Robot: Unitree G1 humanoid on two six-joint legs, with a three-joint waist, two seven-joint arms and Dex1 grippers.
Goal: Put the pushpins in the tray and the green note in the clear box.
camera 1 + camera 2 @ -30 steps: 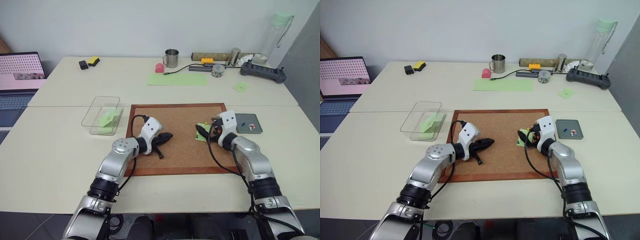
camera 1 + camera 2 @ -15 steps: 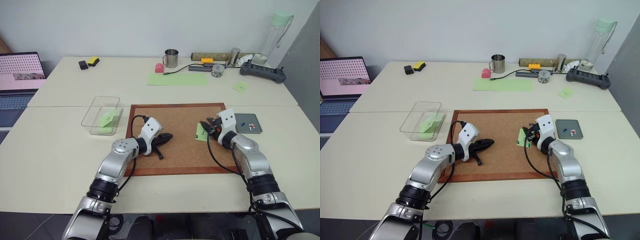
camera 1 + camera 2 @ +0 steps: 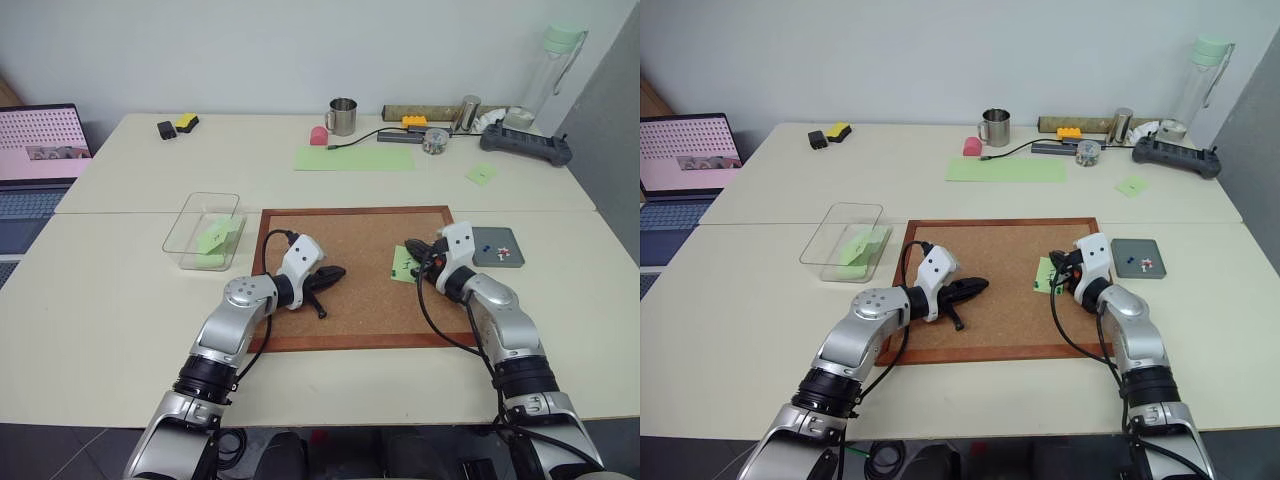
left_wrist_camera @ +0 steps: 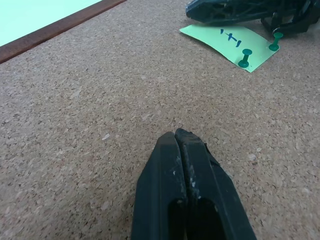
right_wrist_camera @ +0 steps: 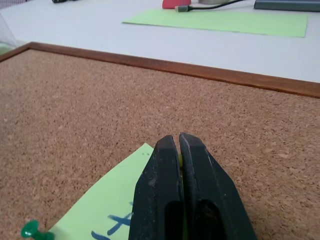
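The green note [image 4: 227, 42] lies on the right part of the cork board [image 3: 350, 250], pinned by two green pushpins [image 4: 245, 57]. My right gripper [image 3: 415, 250] is shut, its tips low over the note's far edge [image 5: 110, 200]; I cannot tell whether anything is pinched. My left gripper [image 3: 330, 272] is shut on nothing, resting on bare cork at the board's middle left. The grey tray [image 3: 510, 236], right of the board, holds a few small pushpins [image 3: 497, 247]. The clear box [image 3: 190, 225], left of the board, has green notes inside.
A laptop [image 3: 35, 150] is at the far left. Along the back of the table are a long green paper strip [image 3: 353, 158], a steel mug [image 3: 343, 115], a black controller [image 3: 525, 145], a bottle [image 3: 555, 70] and another small green note [image 3: 481, 173].
My right gripper has closed from wide open to shut over the note's edge, barely shifting. The left arm has stayed still.
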